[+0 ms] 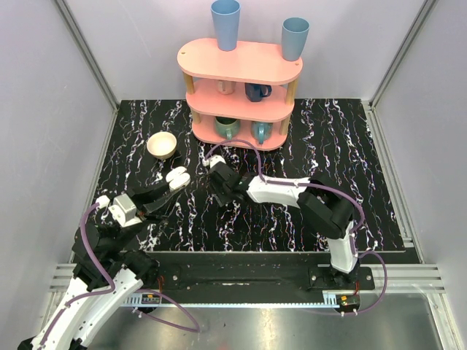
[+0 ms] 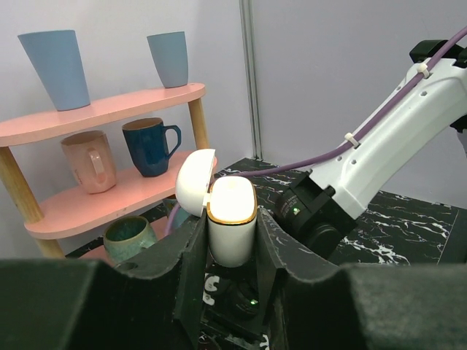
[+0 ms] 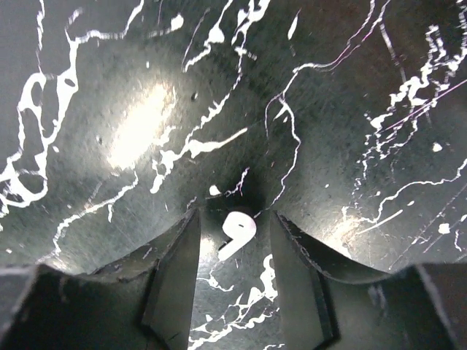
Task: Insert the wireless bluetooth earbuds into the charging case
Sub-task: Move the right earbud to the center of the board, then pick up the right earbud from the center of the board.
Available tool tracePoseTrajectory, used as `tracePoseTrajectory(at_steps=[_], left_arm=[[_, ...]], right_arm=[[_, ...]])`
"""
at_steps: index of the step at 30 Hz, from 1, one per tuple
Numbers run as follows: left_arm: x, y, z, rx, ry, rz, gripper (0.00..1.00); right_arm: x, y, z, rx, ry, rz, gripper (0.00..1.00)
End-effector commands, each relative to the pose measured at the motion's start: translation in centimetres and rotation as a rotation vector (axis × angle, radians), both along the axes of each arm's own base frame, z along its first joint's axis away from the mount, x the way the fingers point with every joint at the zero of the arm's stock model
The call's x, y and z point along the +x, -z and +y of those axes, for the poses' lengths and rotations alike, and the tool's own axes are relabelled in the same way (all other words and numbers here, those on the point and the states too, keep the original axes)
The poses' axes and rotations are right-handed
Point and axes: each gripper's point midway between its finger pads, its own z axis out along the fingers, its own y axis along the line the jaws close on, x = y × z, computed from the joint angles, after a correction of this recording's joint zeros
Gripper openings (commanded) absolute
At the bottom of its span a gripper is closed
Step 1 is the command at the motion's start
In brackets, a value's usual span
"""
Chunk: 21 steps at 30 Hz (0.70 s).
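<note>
My left gripper (image 1: 169,188) is shut on the white charging case (image 1: 177,177) and holds it upright above the table. In the left wrist view the case (image 2: 232,222) sits between the fingers of the left gripper (image 2: 232,244), with its lid (image 2: 195,182) hinged open to the left. My right gripper (image 1: 217,177) is low over the table near the middle. In the right wrist view a white earbud (image 3: 237,232) lies on the black marble table (image 3: 131,124) between the open jaws of the right gripper (image 3: 235,216). The fingers do not touch it. No second earbud shows.
A cream bowl (image 1: 162,144) stands at the back left. A pink three-tier shelf (image 1: 241,62) at the back holds mugs, with two blue cups on top. The right arm (image 2: 365,160) lies close to the right of the held case.
</note>
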Motion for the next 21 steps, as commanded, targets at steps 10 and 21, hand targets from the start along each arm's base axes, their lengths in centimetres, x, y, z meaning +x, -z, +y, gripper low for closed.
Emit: tracePoseTrajectory(at_steps=[10,21], left_arm=[[-0.6,-2.3,0.4,-0.049,0.0,-0.06,0.0],[-0.4,-2.2,0.4,-0.047,-0.002,-0.058,0.0]], right_arm=[[0.8,-2.1,-1.8,-0.055,0.345,0.041,0.5],[-0.3,-2.2,-1.5,-0.003,0.496,0.128,0.51]])
